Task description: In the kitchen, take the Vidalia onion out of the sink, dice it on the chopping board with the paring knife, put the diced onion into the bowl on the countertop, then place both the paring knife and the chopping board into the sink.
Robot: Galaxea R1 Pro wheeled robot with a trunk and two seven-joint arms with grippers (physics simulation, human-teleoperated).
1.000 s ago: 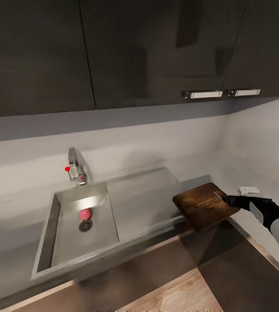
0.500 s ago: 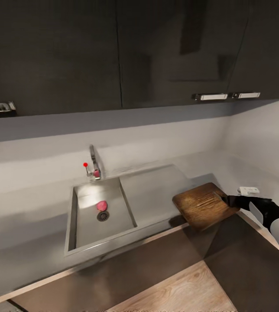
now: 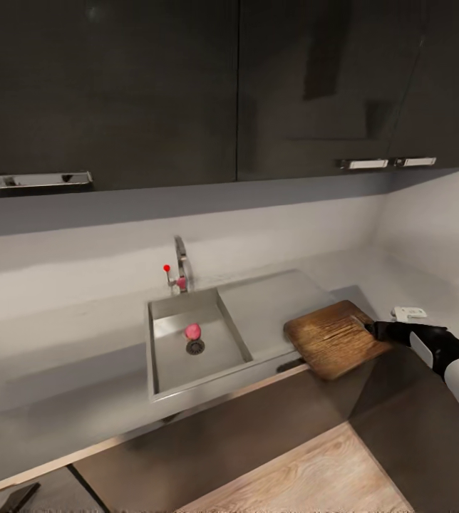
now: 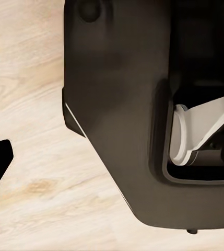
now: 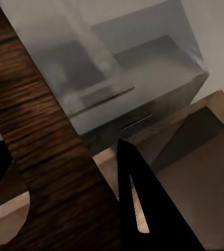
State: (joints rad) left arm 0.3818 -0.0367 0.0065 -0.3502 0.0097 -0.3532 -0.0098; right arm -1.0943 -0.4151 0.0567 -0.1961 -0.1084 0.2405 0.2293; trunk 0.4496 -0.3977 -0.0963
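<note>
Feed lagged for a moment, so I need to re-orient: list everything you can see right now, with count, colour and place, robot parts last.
chopping board: one, dark brown wood, held in the air in front of the countertop edge, right of the sink.
sink: one, grey basin with drainboard to its right, set in the countertop.
pink-red object: one, in the basin beside the round drain.
tap: one, chrome with a red dot, behind the basin.
countertop: one, grey, running along the wall.
wall cabinets: dark, with metal handles, above the counter.
white item: one, small, on the counter at far right.
floor: light wood.
right gripper: one, black, shut on the chopping board's right edge.
</note>
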